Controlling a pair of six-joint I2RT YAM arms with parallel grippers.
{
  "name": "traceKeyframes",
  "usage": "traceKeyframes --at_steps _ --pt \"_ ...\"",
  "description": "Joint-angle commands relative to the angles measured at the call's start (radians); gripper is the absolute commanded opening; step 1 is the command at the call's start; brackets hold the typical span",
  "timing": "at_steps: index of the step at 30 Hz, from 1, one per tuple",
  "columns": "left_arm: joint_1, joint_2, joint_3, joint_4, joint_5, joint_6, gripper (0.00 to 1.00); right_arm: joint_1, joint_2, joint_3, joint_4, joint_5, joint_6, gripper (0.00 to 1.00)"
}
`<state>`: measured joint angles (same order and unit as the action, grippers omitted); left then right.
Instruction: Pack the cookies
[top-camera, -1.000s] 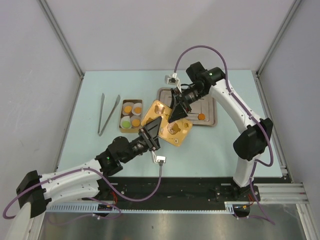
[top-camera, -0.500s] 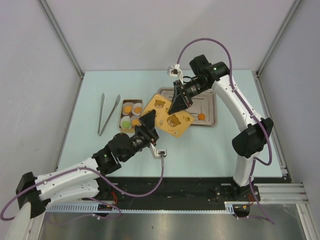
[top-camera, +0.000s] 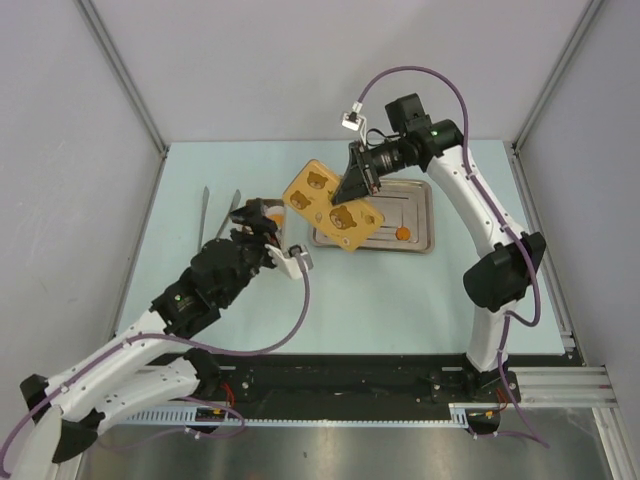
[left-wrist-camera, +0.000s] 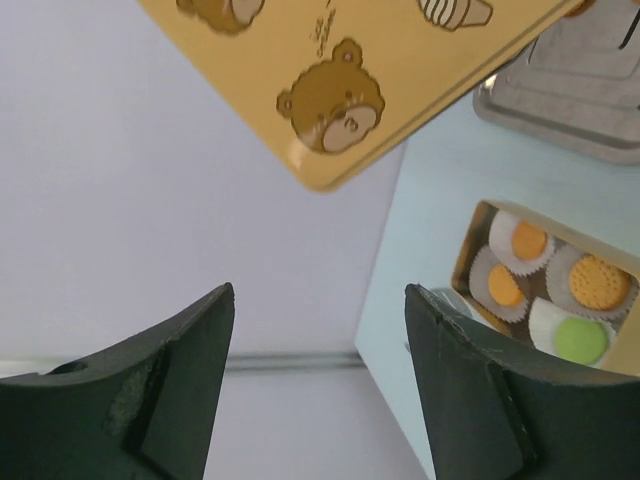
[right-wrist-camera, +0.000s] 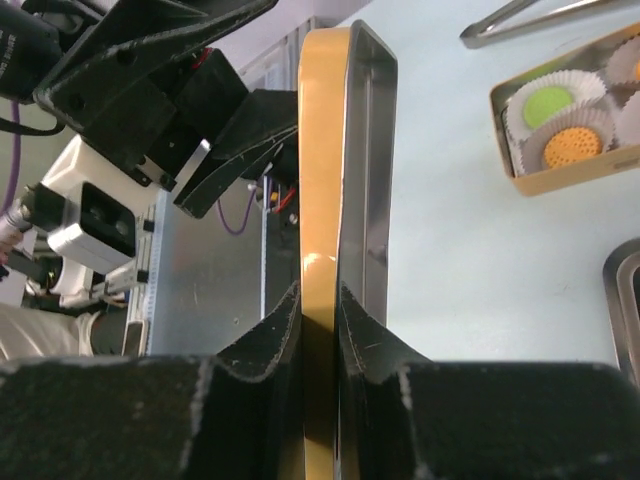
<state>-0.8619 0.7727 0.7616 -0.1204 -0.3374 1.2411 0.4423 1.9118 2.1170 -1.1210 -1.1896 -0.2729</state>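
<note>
Four cookies (left-wrist-camera: 529, 240) in the box (left-wrist-camera: 462, 262), in paper cups (left-wrist-camera: 545, 320); a fifth cookie (top-camera: 402, 233) right of the box on the tray (top-camera: 416, 210). Right gripper (right-wrist-camera: 320, 300) clamped on the lid (right-wrist-camera: 322, 150) edge, held tilted above the tray. Left gripper (left-wrist-camera: 318, 310) high above the box, spread wide, nothing in it.

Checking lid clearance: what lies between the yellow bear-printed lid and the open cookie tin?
Only bare table between lid and tin, in right wrist view.

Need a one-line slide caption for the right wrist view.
Right claw pinches the yellow lid edge-on; cookies in their box and tongs lie beyond.
</note>
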Motion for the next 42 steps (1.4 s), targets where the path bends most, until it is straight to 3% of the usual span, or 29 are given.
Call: traceKeyframes --at_steps 1,8,13,19,24,28,32,42 --pt "0.095 0.002 0.097 -0.165 0.000 -0.296 0.74 -0.004 0.032 0.014 0.265 -0.015 0.216 0.00" --pt "0.392 0.250 0.482 -0.543 0.184 -0.746 0.76 -0.002 0.076 -0.051 0.581 0.036 0.463 0.00" --pt "0.578 0.379 0.594 -0.627 0.328 -0.913 0.76 0.009 0.096 -0.092 0.786 0.082 0.615 0.00" --pt "0.653 0.465 0.584 -0.565 0.442 -1.049 0.77 0.022 0.072 -0.277 1.160 0.232 0.865 0.00" --pt "0.666 0.517 0.541 -0.467 0.472 -1.124 0.77 0.067 0.087 -0.376 1.282 0.340 0.893 0.00" --pt "0.676 0.568 0.544 -0.412 0.488 -1.151 0.76 0.088 0.127 -0.452 1.481 0.381 1.049 0.00" --pt "0.739 0.638 0.561 -0.383 0.554 -1.184 0.76 0.105 0.209 -0.476 1.680 0.421 1.176 0.00" --pt "0.799 0.726 0.535 -0.268 0.624 -1.226 0.76 0.144 0.377 -0.480 1.914 0.522 1.373 0.00"
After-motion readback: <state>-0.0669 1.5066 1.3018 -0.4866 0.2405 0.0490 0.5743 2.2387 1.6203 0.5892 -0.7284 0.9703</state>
